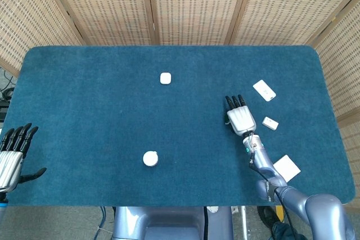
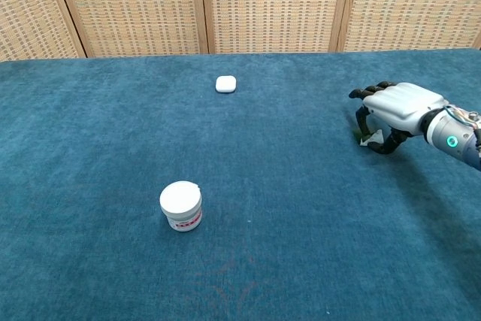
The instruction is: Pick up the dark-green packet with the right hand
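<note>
From the head view, we look straight down on the blue tabletop (image 1: 101, 111). Our right hand (image 1: 240, 117) lies palm-down toward the right side, fingers pointing away from us, and it covers the dark-green packet entirely, so this view tells us nothing of the grip. That palm-down pose suits a flat packet lying on cloth: the fingers have to come over it from above. Our left hand (image 1: 12, 155) waits at the near left edge with fingers apart and nothing in it, well clear because the task belongs to the other hand. A small white case (image 1: 165, 78) sits far from us near the middle, a white jar (image 1: 150, 158) nearer us, and three white flat items (image 1: 264, 90) lie to the right of the working hand.

At chest height the picture is clearer. The right hand (image 2: 400, 107) arches over the dark-green packet (image 2: 366, 137), fingers curled down in front of it and thumb reaching in from below, so that the packet sits between them right at the cloth. We judge the fingers are closing on it, but we cannot tell whether they truly clamp it or whether it has left the tabletop (image 2: 263, 261). The white jar (image 2: 181, 205) and the small white case (image 2: 225, 84) stand well apart from this work.
</note>
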Controlling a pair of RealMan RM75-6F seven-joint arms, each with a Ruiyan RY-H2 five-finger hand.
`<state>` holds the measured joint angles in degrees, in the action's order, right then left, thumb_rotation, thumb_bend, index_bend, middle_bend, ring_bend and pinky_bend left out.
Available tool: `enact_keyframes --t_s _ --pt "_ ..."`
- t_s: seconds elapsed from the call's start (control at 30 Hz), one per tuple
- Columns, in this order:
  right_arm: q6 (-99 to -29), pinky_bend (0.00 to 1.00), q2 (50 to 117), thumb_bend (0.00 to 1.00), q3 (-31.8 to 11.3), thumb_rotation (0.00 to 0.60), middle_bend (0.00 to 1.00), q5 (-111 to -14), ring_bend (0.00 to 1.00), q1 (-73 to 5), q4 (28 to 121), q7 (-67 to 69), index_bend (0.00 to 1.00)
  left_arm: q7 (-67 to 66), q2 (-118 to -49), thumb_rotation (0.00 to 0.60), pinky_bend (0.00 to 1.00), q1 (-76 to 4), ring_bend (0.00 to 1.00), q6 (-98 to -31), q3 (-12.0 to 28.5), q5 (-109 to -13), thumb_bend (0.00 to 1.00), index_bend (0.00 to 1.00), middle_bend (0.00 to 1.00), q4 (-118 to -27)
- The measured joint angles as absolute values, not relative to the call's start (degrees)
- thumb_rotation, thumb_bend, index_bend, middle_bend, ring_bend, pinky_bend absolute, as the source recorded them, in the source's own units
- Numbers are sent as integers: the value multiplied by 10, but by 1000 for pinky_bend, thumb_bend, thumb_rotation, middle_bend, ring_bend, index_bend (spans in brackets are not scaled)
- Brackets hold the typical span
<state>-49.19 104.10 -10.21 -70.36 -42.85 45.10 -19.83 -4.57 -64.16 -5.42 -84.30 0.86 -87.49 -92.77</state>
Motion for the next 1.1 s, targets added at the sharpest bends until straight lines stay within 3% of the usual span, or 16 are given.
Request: enact_keyframes --t_s 0.23,0.63,1.1 --pt "-482 0 1038 569 -100 600 71 -702 0 -429 449 -203 638 -48 -642 600 0 -55 0 -841 9 -874 0 0 0 -928" --pt "-489 0 1036 569 -105 600 113 -712 0 -439 435 -198 673 -48 -642 600 0 -57 0 -837 9 -870 0 0 0 -928" --pt "-496 0 1002 588 -215 600 116 -670 0 -539 344 -185 664 -52 -643 600 0 -61 0 -829 13 -861 0 0 0 -930"
